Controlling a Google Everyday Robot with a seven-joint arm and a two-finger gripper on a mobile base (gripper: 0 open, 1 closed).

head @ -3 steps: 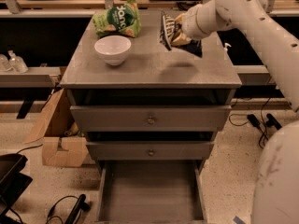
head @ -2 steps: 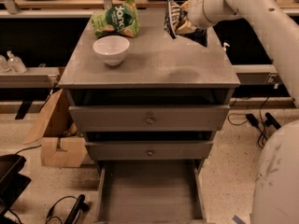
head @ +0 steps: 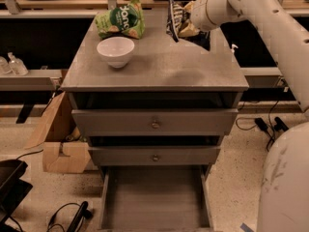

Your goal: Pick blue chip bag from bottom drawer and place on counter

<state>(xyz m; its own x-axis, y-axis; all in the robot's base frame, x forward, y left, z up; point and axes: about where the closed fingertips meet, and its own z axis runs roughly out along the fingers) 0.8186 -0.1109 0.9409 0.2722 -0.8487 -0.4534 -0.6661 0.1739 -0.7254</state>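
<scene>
Pincer (head: pixel 188 20) releases blue chip bag (head: pixel 174 16) upright, long axis vertical, over counter (head: pixel 159 69).

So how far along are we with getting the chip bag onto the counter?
Done: the wide grey metal bottom drawer lies open and bare, so the bag is out. In hand: the gripper is letting go of the small dark navy chip bag, upright at the back right of the flat grey metal counter. Left: finish the release, pull away.

We log: blue chip bag (head: pixel 175 16) navy-black, white lettering | gripper (head: pixel 187 24) white, upper right | counter (head: pixel 159 66) grey | bowl (head: pixel 116 50) white
</scene>
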